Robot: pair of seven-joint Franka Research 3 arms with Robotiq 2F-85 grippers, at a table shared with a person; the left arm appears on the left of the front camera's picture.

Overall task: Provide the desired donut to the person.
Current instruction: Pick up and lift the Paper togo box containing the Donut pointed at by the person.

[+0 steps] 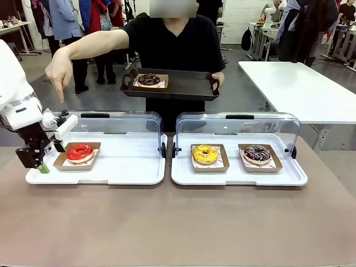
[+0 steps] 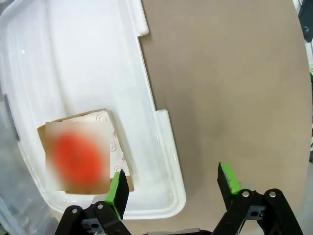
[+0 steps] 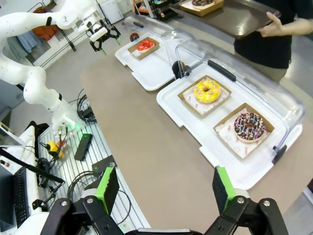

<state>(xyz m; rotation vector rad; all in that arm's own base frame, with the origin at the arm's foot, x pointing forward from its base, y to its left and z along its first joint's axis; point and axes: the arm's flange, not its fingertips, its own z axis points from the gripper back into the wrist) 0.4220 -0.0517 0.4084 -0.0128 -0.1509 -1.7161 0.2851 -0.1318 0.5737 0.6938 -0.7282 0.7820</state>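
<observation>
Closest to the lens in the left wrist view, the left gripper (image 2: 172, 183) has its two green-padded fingers (image 2: 117, 188) spread wide at the bottom of the frame, with nothing between them but the rim of a white tray (image 2: 161, 147) and bare brown table (image 2: 230, 88). The left-hand pad sits over the lower right corner of a cardboard holder (image 2: 105, 117), and the right-hand pad is over the table beyond the rim. The red donut (image 2: 76, 156), blurred here, lies in that holder, just left of and slightly above the left-hand pad, outside the gap and not touched. In the front view the same gripper is at the left end of the left tray, just beside the holder's left edge, with the donut to its right. A clear lid (image 1: 128, 125) stands raised behind the tray. Above the tray's left end, in the upper left of the frame, the person's hand (image 1: 58, 71) points a finger downward. The person (image 1: 172, 39) stands at top centre, the other hand gripping a dark tray (image 1: 183, 83) that carries a chocolate donut (image 1: 149, 79). The right-hand white tray (image 1: 239, 177) bears a yellow donut (image 1: 205, 154) and a sprinkled chocolate donut (image 1: 257, 153). In the right wrist view, the right gripper (image 3: 165, 182) is wide apart and empty at the bottom, above the table.
</observation>
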